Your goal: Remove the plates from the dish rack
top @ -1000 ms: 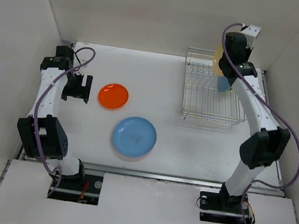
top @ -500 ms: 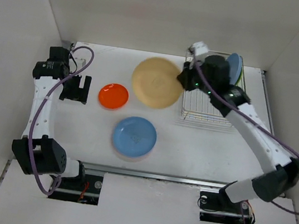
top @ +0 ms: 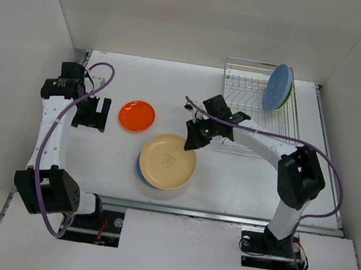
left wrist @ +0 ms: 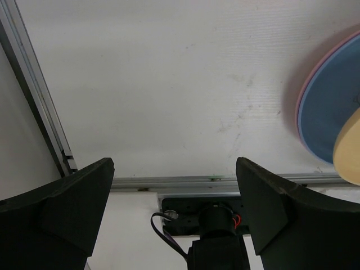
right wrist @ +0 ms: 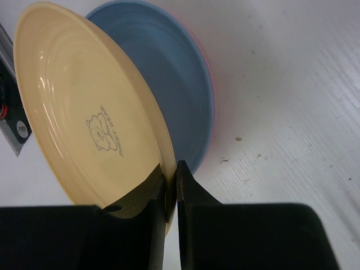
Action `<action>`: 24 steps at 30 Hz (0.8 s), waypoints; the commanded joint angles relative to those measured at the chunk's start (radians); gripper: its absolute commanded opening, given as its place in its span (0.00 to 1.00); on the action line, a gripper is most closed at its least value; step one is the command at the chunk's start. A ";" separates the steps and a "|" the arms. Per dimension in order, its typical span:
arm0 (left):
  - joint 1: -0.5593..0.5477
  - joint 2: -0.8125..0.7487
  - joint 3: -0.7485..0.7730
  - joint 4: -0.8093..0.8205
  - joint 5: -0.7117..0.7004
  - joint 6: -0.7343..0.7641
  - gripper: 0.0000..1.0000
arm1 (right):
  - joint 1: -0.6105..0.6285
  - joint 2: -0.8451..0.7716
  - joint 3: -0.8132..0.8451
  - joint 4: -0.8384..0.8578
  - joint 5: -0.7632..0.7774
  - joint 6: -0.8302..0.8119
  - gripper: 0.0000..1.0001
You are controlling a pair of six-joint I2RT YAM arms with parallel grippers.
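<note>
The silver wire dish rack [top: 253,129] stands at the back right with a blue plate [top: 277,86] upright in it and a green edge behind that. My right gripper [top: 192,140] is shut on the rim of a cream plate [top: 168,161], [right wrist: 90,112] and holds it just above a blue plate [top: 140,170], [right wrist: 169,84] lying on the table. A pink rim shows under that blue plate. An orange plate [top: 136,115] lies flat to the left. My left gripper [top: 91,111] is open and empty over bare table at the left.
White walls close in the table on three sides. A metal rail [left wrist: 225,181] runs along the near edge. In the left wrist view the stacked plates [left wrist: 332,107] show at the right edge.
My right arm has carried the cream plate from beside the rack forward and down over the blue plate on the table. The left arm has hardly moved.
</note>
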 commanded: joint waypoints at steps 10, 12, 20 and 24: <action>-0.002 -0.019 -0.023 -0.016 0.011 0.020 0.88 | 0.062 0.097 0.086 0.082 0.143 0.097 0.25; -0.002 -0.019 -0.024 -0.016 0.011 0.020 0.88 | 0.083 0.072 0.095 0.062 0.205 0.097 0.47; -0.002 -0.019 -0.024 -0.016 0.011 0.020 0.88 | 0.129 -0.046 0.104 -0.057 0.439 0.088 0.77; -0.002 -0.019 -0.024 -0.016 0.011 0.020 0.89 | 0.129 -0.135 0.126 -0.108 0.609 0.149 0.87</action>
